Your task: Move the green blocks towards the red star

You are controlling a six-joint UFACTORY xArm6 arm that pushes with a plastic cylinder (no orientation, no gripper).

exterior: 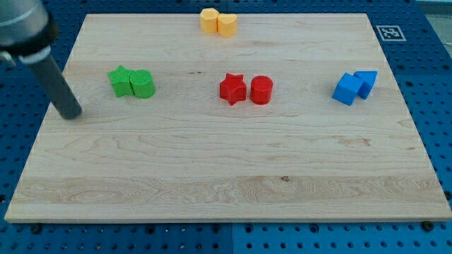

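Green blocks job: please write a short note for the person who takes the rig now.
My tip rests on the board near its left edge, left of and slightly below the green star, not touching it.
The green cylinder sits against the star's right side.
The red star is at mid-board, with a clear gap between it and the greens.
Done: no push visible. Left: push both greens rightward to it.

Tip left of green pair; red star right.
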